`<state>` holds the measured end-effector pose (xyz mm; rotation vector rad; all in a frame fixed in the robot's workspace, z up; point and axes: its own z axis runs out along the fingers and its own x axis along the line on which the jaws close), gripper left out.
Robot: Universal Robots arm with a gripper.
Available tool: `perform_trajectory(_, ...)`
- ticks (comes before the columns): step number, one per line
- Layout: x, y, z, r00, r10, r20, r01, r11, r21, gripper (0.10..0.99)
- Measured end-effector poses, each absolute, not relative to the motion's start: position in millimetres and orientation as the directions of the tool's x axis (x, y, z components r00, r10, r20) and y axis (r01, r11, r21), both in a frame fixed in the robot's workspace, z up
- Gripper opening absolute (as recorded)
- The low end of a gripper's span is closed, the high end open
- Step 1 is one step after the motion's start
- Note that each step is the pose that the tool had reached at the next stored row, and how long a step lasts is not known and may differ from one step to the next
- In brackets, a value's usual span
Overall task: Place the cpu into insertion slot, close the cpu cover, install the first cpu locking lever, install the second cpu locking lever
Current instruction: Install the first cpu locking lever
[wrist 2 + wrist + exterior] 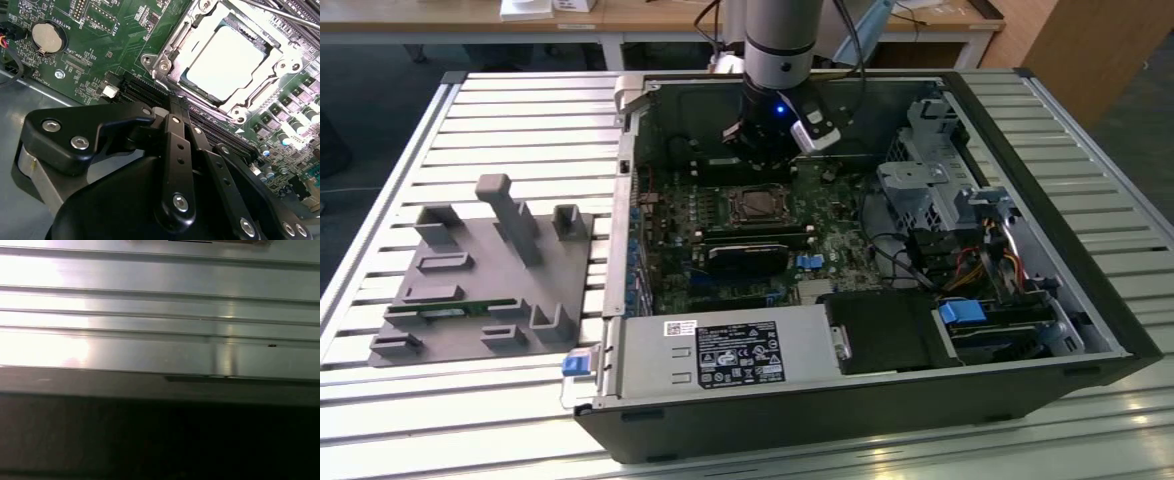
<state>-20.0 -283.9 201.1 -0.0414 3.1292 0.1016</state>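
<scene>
The cpu lies flat in the insertion slot, its silvery top facing up. The cpu cover is folded down around it as a metal frame. A thin lever rod runs along one side of the socket. My gripper hangs just above the green board beside the socket, fingers drawn together with nothing between them. In the exterior view the gripper hovers inside the open computer case, just behind the socket.
Long black memory slots lie between gripper and socket. A coin battery sits on the board. A black block, power supply and drive cage crowd the case. A grey fixture tray rests on the slatted table.
</scene>
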Motion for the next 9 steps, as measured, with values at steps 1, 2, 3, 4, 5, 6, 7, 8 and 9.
perform_trajectory(1,-20.0,-283.9,200.9,-1.000,-0.026,-0.011,-0.027,0.998,0.065,0.106)
perform_trajectory(2,-19.9,-283.9,200.7,-1.000,-0.026,-0.011,-0.027,0.998,0.065,0.106)
perform_trajectory(3,-19.9,-283.8,200.5,-1.000,-0.026,-0.011,-0.027,0.998,0.065,0.106)
perform_trajectory(4,-19.8,-283.8,200.3,-1.000,-0.026,-0.011,-0.027,0.998,0.065,0.106)
perform_trajectory(5,-19.8,-283.8,200.0,-1.000,-0.026,-0.011,-0.027,0.998,0.065,0.106)
perform_trajectory(6,-19.8,-283.8,199.8,-1.000,-0.026,-0.011,-0.027,0.998,0.065,0.106)
perform_trajectory(7,-19.7,-283.8,199.5,-1.000,-0.026,-0.011,-0.027,0.998,0.065,0.106)
perform_trajectory(8,-19.7,-283.8,199.3,-1.000,-0.026,-0.011,-0.027,0.998,0.065,0.106)
perform_trajectory(9,-19.7,-283.8,199.0,-1.000,-0.026,-0.011,-0.027,0.998,0.065,0.106)
